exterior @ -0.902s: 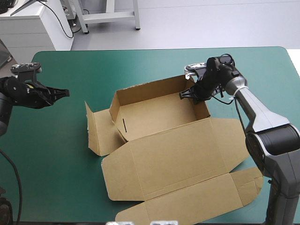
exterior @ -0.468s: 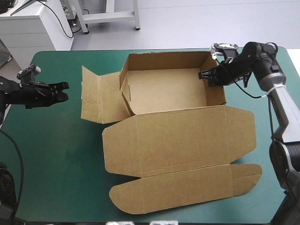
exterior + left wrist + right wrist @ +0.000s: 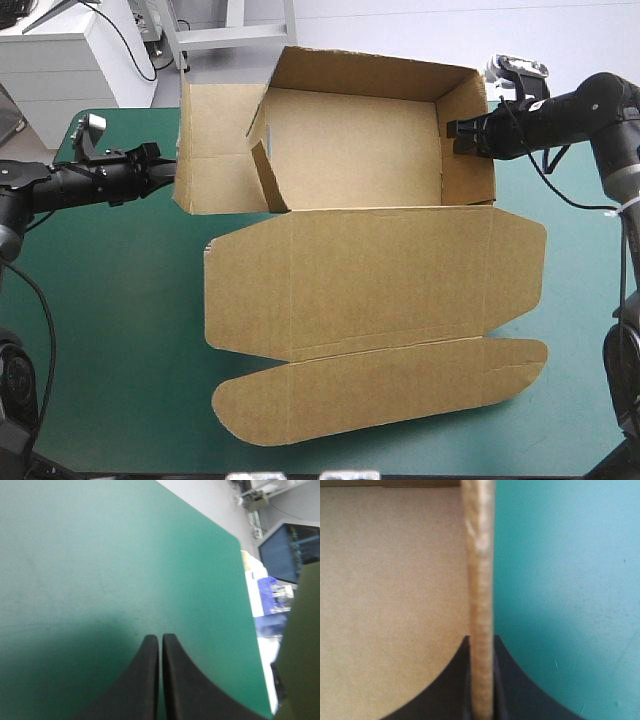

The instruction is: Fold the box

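Where right jaws clamp, box edge looks fibrous.

Bare teal-green cover left of the box; raised walls and flat lid mid-table.

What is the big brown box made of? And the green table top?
The brown open-topped box looks like cardboard: matte, creased along fold lines, with a thick rough cut edge. The smooth teal-green table cover may be rubber or vinyl.
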